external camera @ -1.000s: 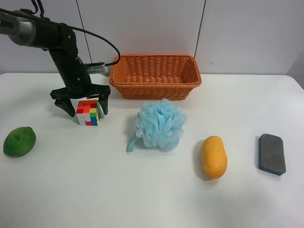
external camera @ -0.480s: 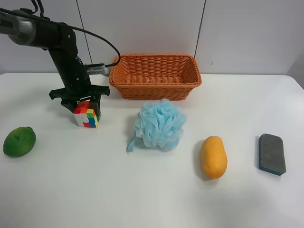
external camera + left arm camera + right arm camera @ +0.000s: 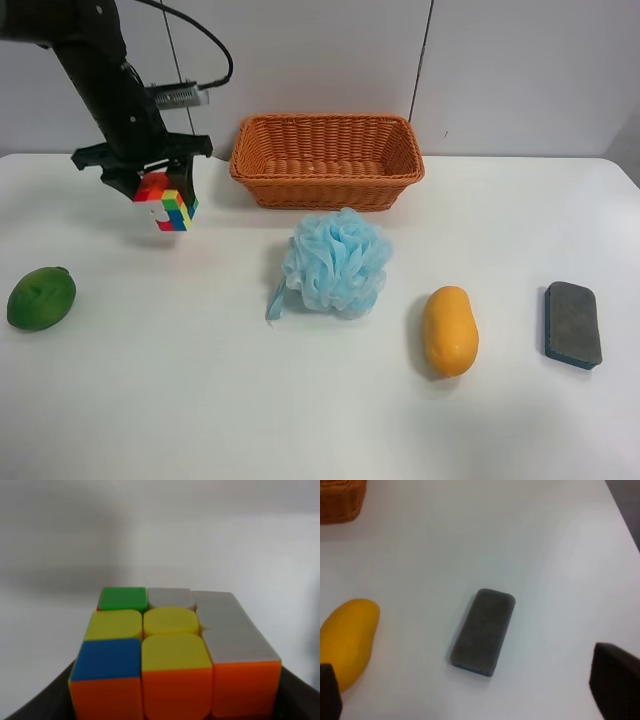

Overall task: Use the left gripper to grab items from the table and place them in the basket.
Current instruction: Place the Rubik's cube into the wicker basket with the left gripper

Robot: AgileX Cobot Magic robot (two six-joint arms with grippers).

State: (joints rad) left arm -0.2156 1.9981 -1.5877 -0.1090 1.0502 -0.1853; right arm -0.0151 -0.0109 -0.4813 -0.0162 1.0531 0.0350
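Left hand (image 3: 160,186) clenched on the puzzle cube (image 3: 167,203), held clear above the table (image 3: 200,390), presumably so it can pass over the rim of the basket (image 3: 327,188) standing near the hand.

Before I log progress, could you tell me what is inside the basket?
Inside the basket, only its woven floor and walls show; no item lies there. Its near wall hides the floor's front strip. The cube hangs outside it.
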